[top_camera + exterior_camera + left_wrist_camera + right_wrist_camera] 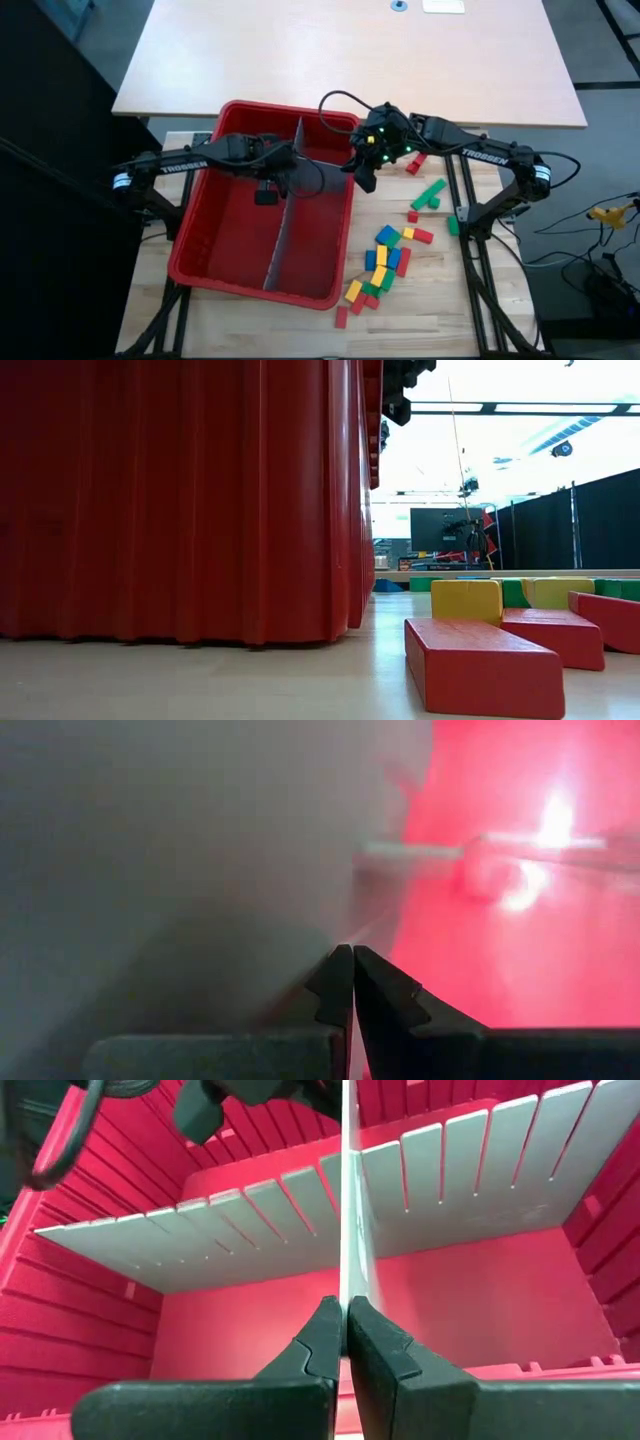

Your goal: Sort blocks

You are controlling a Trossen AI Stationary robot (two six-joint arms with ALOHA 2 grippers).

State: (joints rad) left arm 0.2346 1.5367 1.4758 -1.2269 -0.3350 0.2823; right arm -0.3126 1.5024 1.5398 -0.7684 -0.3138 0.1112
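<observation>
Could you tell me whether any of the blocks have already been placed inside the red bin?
No: in the high view the red bin holds only grey dividers, and the blocks all lie on the table beside it.

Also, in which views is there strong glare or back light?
Left wrist view: a white glare spot on the wall of the red bin. Low view: the room behind is strongly back-lit, so the bin wall facing the camera lies in shade. High view and right wrist view: even light, no glare.
</observation>
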